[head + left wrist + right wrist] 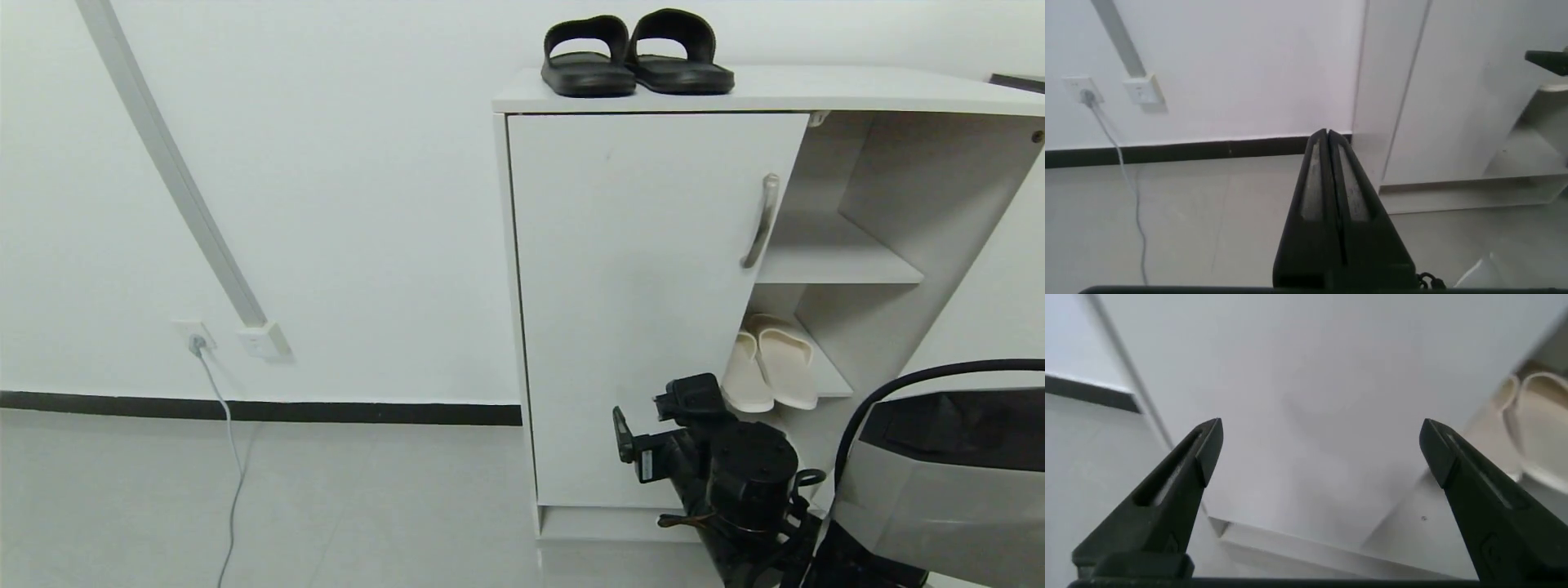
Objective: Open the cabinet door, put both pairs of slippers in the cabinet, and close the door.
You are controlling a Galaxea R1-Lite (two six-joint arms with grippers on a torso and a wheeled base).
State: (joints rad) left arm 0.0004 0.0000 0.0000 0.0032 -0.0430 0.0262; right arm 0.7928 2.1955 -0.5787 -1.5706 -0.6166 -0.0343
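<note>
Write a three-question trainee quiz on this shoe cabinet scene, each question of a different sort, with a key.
1. Multiple choice: where does the pair of black open-toed slide slippers sit?
A) on the grey floor
B) on top of the white board cabinet
C) on the cabinet's lower shelf
2. True or false: the pair of cream closed-toe slippers lies on a lower shelf inside the cabinet.
3. Fill in: the right gripper is ____, while the left gripper is ____.
Key: 1 B; 2 true; 3 open, shut.
</note>
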